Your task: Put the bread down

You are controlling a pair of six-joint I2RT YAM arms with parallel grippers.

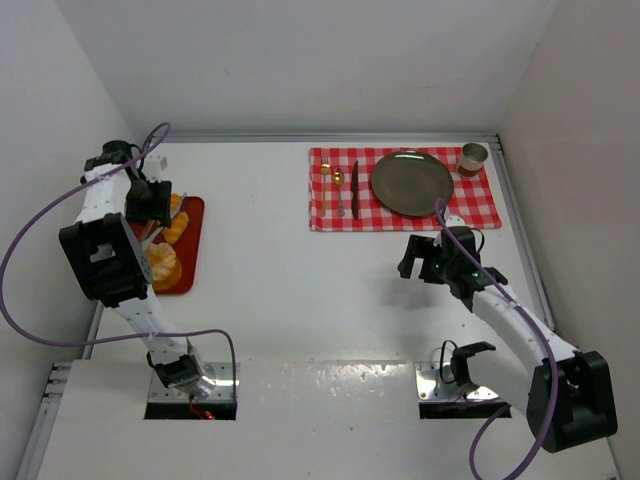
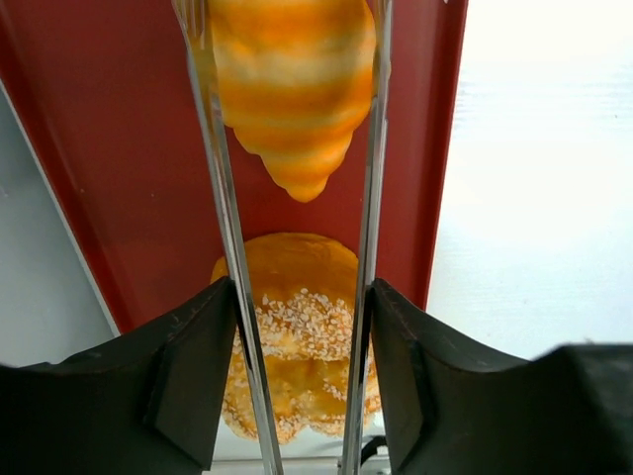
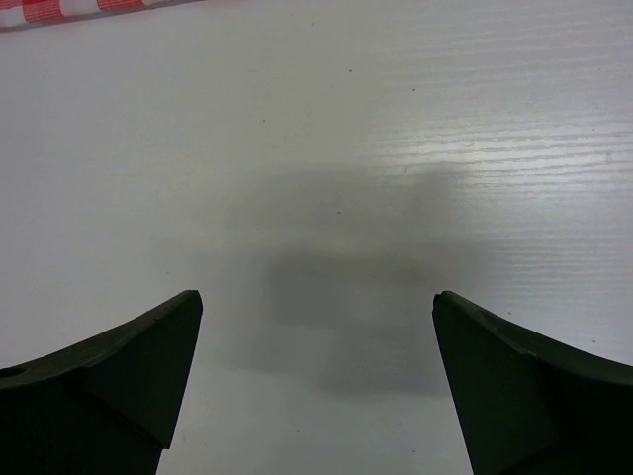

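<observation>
The ridged croissant [image 2: 292, 89] sits between the two blades of metal tongs [image 2: 226, 198], over the red tray [image 2: 129, 148]. The round sesame-topped bun [image 2: 297, 327] lies on the tray nearer to me. My left gripper [image 2: 302, 297] is part open, holding the tongs, whose blades press the croissant's sides. In the top view the left gripper [image 1: 150, 200] is over the tray [image 1: 192, 255] at the table's left, with the croissant [image 1: 179, 222] and bun [image 1: 163, 265] beside it. My right gripper [image 1: 425, 262] is open and empty above bare table, as the right wrist view [image 3: 316, 307] shows.
A red-checked cloth [image 1: 330, 215] at the back right holds a dark round plate [image 1: 412, 182], a knife [image 1: 354, 185], a fork [image 1: 340, 195] and a small cup [image 1: 473, 158]. White walls close in the table on three sides.
</observation>
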